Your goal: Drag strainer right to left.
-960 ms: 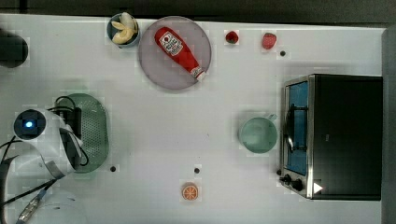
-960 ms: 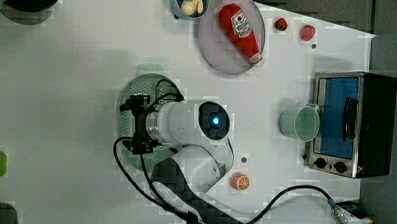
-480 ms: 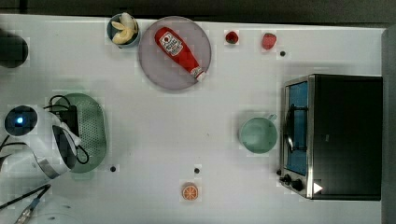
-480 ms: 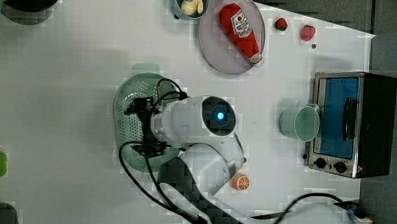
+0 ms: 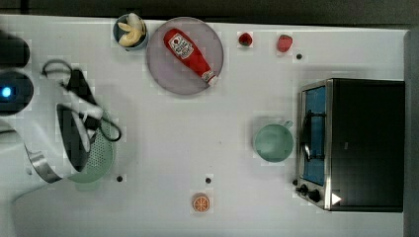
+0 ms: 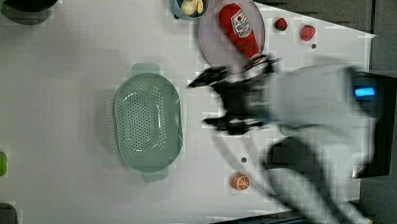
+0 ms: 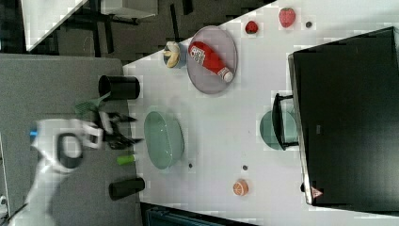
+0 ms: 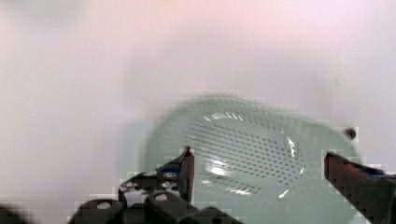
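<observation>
The pale mint-green oval plastic strainer, dotted all over with small holes, lay flat on the white table towards the top view's left, well apart from the black-and-silver toaster oven on the top view's right. The robot's black gripper hung above the strainer with its two fingers spread wide and nothing between them; in the wrist view one fingertip showed over the holed bowl and the other near its rim, clear of the plastic as far as I could see. In the top view the white arm covered most of the strainer, leaving one holed edge showing.

A small solid mint-green round cup stood just beside the oven's glass door. At the table's far edge a red ketchup bottle lay on a grey-lilac round plate, with a bowl of banana pieces next to it. A small orange slice sat near the front edge.
</observation>
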`<state>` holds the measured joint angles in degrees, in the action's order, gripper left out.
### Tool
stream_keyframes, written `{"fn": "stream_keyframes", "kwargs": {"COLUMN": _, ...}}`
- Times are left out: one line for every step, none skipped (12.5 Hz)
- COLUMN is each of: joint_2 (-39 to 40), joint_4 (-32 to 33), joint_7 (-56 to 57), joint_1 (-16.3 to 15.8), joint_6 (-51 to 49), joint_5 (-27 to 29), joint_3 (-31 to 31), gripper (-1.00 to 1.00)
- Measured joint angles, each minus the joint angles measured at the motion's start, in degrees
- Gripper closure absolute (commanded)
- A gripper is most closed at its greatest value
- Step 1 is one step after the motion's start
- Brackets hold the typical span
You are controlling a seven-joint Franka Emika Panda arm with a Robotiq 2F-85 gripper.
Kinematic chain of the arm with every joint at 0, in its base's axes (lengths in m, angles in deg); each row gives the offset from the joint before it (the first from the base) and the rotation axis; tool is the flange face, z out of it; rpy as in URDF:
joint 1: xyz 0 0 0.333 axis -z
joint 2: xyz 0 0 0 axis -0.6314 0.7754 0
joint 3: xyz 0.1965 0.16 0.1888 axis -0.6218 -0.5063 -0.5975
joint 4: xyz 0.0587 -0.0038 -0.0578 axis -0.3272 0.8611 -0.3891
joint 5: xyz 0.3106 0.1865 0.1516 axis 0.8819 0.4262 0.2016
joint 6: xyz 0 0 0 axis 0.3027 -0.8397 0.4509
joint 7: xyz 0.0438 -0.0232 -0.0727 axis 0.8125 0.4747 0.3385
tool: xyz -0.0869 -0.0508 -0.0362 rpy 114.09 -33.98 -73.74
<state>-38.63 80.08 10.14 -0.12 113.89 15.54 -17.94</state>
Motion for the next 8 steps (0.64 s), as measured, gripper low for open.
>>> {"fn": "stream_keyframes", "kwargs": {"joint_2": -4.9, "joint_4": -0.4, "joint_7": 3.9, "joint_1": -0.1, "joint_6": -1.6, "joint_5": -0.5, "joint_3": 3.6, "gripper": -1.00}}
{"fn": "stream_keyframes", "kwargs": {"joint_2": -9.7, "joint_4": -1.0, "joint_7": 8.7, "joint_1": -0.1, "joint_6": -4.1, "joint_5": -3.2, "joint_3": 7.5, "gripper": -1.00}}
{"fn": "stream_keyframes", "kwargs": {"joint_2": -14.2, "joint_4": -1.8, "joint_7": 14.2, "joint_1": 0.5, "joint_6": -7.5, "joint_5": -5.6, "joint_3": 11.3, "gripper": -1.00}}
{"fn": "stream_keyframes", "kwargs": {"joint_2": -18.2, "joint_4": -2.6, "joint_7": 19.1, "joint_1": 1.8, "joint_6": -10.6, "joint_5": -10.1, "joint_3": 14.4, "gripper": -1.00}}
{"fn": "stream_keyframes", "kwargs": {"joint_2": -21.6, "joint_4": -3.0, "joint_7": 23.9, "joint_1": 2.8, "joint_6": -13.5, "joint_5": -13.1, "joint_3": 18.2, "gripper": -1.00}}
{"fn": "stream_keyframes", "kwargs": {"joint_2": -23.5, "joint_4": -4.0, "joint_7": 28.2, "joint_1": 3.3, "joint_6": -15.2, "joint_5": -14.7, "joint_3": 22.4, "gripper": -1.00}}
{"fn": "stream_keyframes", "kwargs": {"joint_2": -24.4, "joint_4": -4.8, "joint_7": 31.7, "joint_1": 4.4, "joint_6": -16.1, "joint_5": -15.3, "joint_3": 25.9, "gripper": -1.00}}
{"fn": "stream_keyframes", "kwargs": {"joint_2": -25.0, "joint_4": -4.8, "joint_7": 34.6, "joint_1": 6.3, "joint_6": -17.7, "joint_5": -16.1, "joint_3": 27.7, "gripper": -1.00}}
